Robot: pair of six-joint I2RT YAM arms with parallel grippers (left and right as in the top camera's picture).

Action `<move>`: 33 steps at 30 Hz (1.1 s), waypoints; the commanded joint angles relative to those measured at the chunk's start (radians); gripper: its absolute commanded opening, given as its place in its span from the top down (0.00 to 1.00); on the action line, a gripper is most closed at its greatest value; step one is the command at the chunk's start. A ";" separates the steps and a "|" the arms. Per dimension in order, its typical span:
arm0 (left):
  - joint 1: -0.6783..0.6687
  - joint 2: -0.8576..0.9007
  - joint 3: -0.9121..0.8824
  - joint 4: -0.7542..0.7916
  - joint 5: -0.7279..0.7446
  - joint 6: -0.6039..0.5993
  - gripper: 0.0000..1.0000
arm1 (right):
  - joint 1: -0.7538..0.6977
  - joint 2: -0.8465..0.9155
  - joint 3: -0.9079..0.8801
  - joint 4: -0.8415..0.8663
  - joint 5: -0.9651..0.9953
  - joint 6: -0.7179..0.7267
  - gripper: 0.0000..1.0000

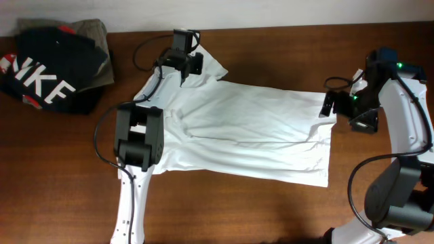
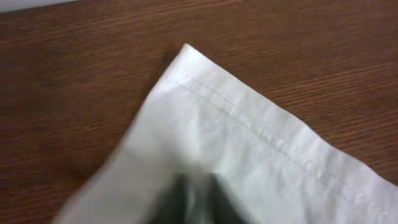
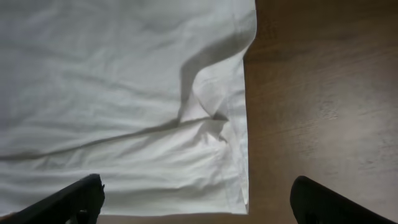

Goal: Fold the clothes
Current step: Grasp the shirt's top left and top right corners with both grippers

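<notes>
A white T-shirt lies spread flat on the brown table, its hem to the right. My left gripper is at the shirt's far left sleeve. In the left wrist view its dark fingers are pinched together with white cloth of the sleeve between them. My right gripper is high above the hem. In the right wrist view its fingers are wide apart and empty, straddling the hem edge well above the cloth.
A pile of dark clothes with white NIKE lettering sits at the far left corner of the table. The left arm reaches over the shirt's left side. Bare wood lies right of the hem.
</notes>
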 commanded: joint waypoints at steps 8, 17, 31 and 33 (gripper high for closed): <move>0.067 -0.049 0.003 -0.063 0.030 -0.009 1.00 | -0.002 -0.009 -0.009 0.193 -0.008 -0.011 0.01; 0.072 -0.122 0.003 -0.286 0.030 -0.009 1.00 | -0.002 0.131 0.014 0.344 0.040 -0.134 0.01; 0.072 -0.125 0.003 -0.371 0.030 -0.009 1.00 | -0.001 0.441 0.124 0.536 0.033 -0.193 0.23; 0.072 -0.125 0.003 -0.372 0.030 -0.009 1.00 | -0.001 0.457 0.124 0.542 0.033 -0.190 0.23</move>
